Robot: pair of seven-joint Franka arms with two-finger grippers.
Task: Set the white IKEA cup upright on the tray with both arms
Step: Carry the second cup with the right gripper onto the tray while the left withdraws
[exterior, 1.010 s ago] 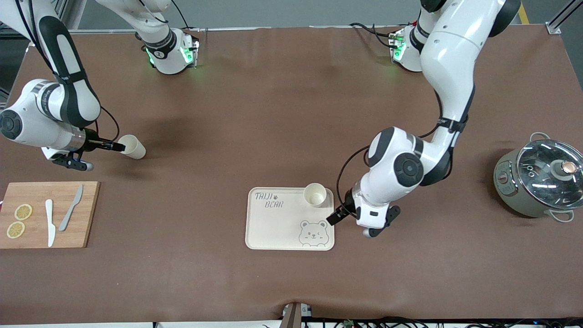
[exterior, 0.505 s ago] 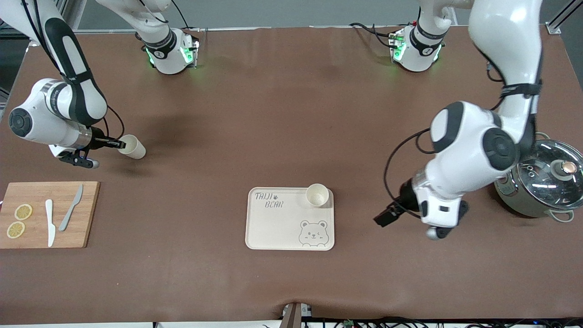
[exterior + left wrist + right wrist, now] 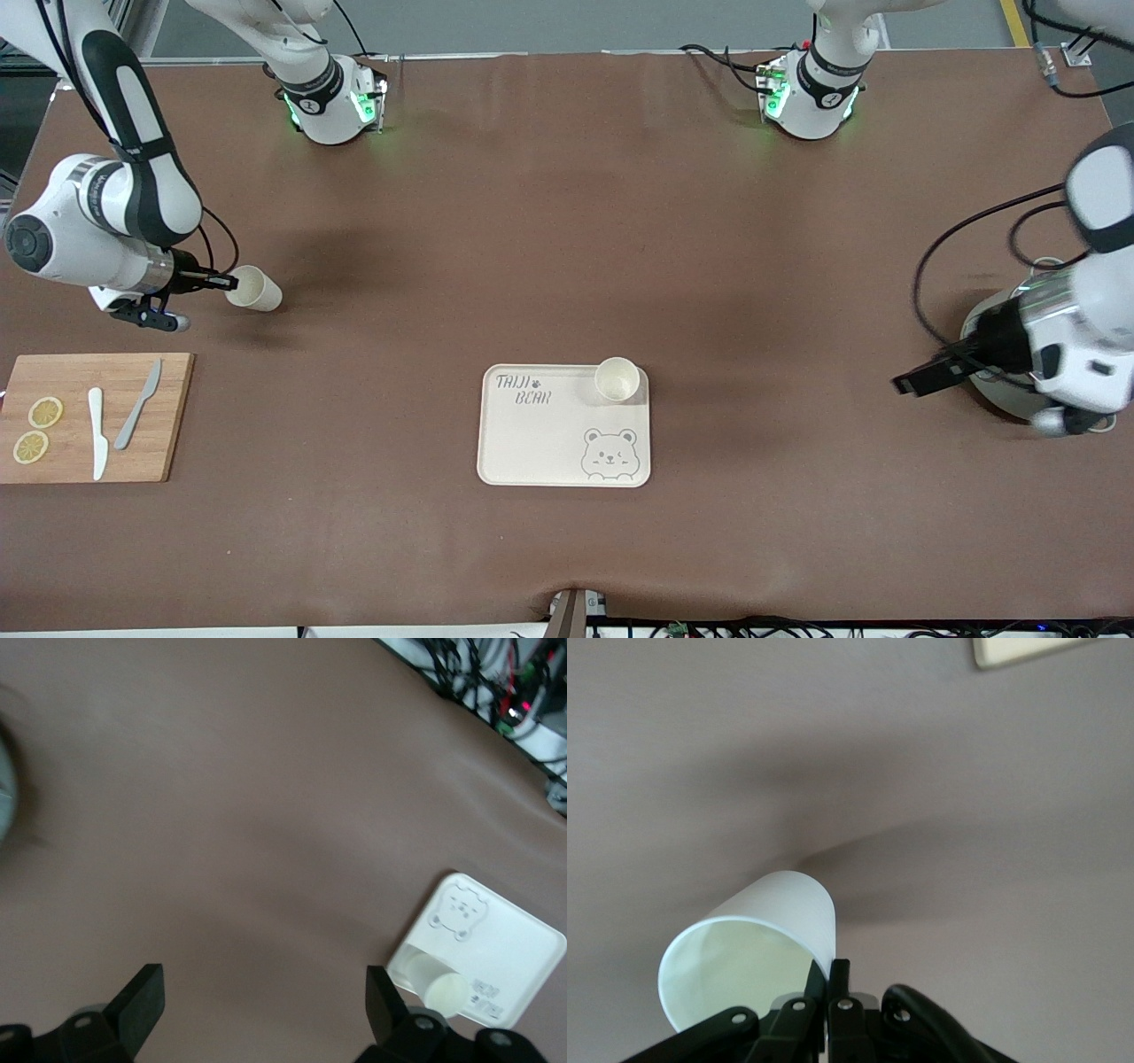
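A white tapered cup [image 3: 254,289] is pinched by its rim wall in the closed fingers of the right gripper [image 3: 226,283], over bare brown table at the right arm's end; its long axis is tilted near horizontal, mouth toward the wrist. The flat cream rectangular tray with bear drawing [image 3: 540,443] lies well apart, toward the table's middle and nearer the front camera. A second white cup [image 3: 617,379] is seen upright in the tray's corner. The left gripper [image 3: 914,381], fingers spread wide and empty, is held beside a grey lidded pot [image 3: 992,332].
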